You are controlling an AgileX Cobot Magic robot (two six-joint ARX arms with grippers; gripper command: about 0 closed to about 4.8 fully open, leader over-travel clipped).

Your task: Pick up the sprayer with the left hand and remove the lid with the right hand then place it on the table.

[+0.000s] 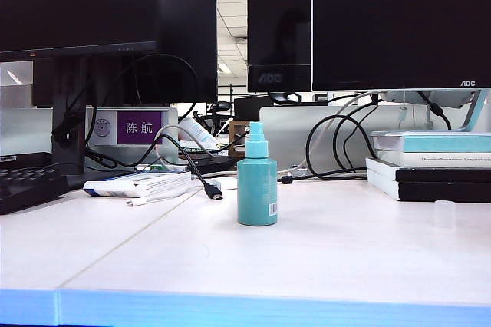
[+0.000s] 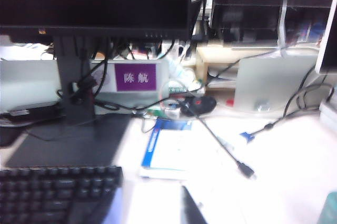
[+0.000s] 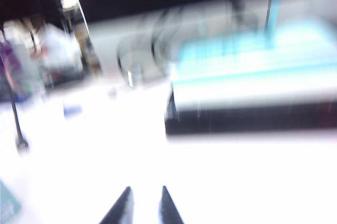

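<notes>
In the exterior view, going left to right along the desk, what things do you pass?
Black keyboard → white and blue booklet → black cable plug → the sprayer standing upright, nozzle bare → stack of books → the lid on the table. Neither gripper appears in this view.

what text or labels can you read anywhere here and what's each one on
"陈航": purple name card under the left monitor.
"AOC": bezel of the right monitor.
"AOC": bezel of the middle monitor.
Barcode label on the sprayer: too small to read.
Spine print on the stacked books: too small to read.
Box print: too small to read.
</notes>
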